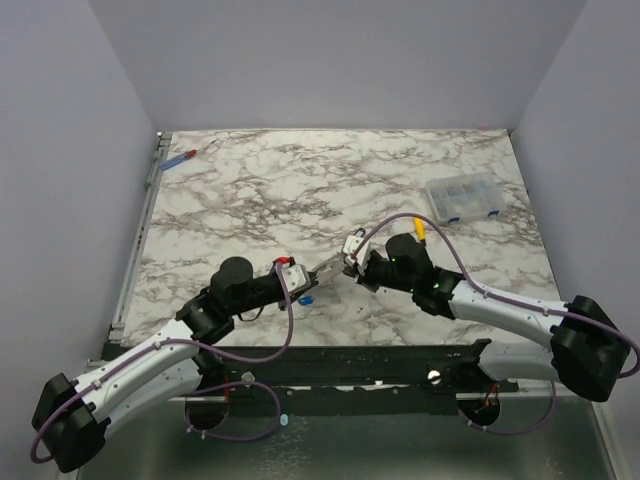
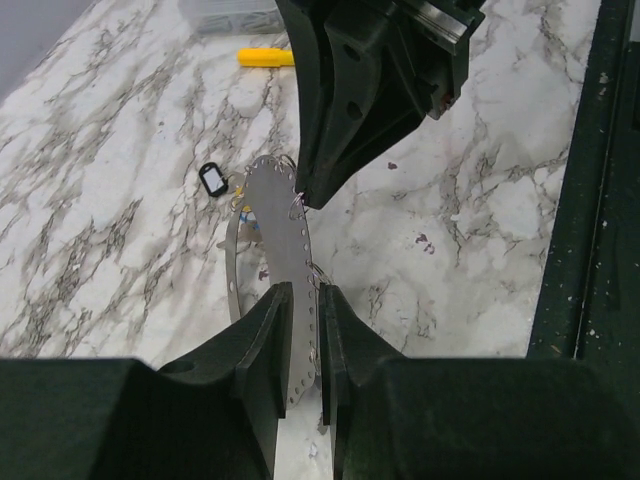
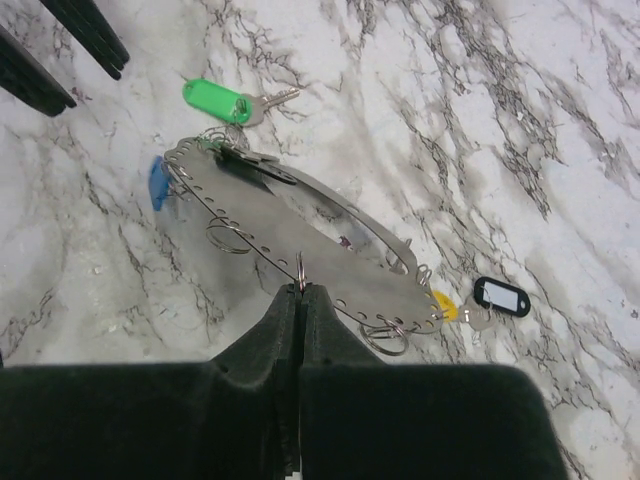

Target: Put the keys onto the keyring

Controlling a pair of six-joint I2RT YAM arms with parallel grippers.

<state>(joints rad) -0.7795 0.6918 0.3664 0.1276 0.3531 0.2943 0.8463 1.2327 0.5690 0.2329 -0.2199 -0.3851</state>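
Note:
The keyring [image 3: 290, 215] is a flat silver oval plate with holes round its rim, above the marble between both grippers [image 1: 328, 268]. My left gripper [image 2: 305, 292] is partly open around one end of it [image 2: 278, 225]. My right gripper [image 3: 301, 288] is shut on a small wire ring hanging from the plate's rim. A green-capped key [image 3: 215, 100] lies on the table beyond the plate. A blue-capped key [image 3: 157, 183] and a yellow-capped key [image 3: 443, 305] sit at the plate's two ends, partly hidden. A black tag [image 3: 502, 297] lies beside the yellow one.
A clear compartment box [image 1: 462, 198] stands at the back right, with a yellow-handled screwdriver [image 1: 421, 230] near it. A red-and-blue screwdriver [image 1: 185, 157] lies at the far left corner. A black rail [image 2: 590, 200] runs along the table's near edge.

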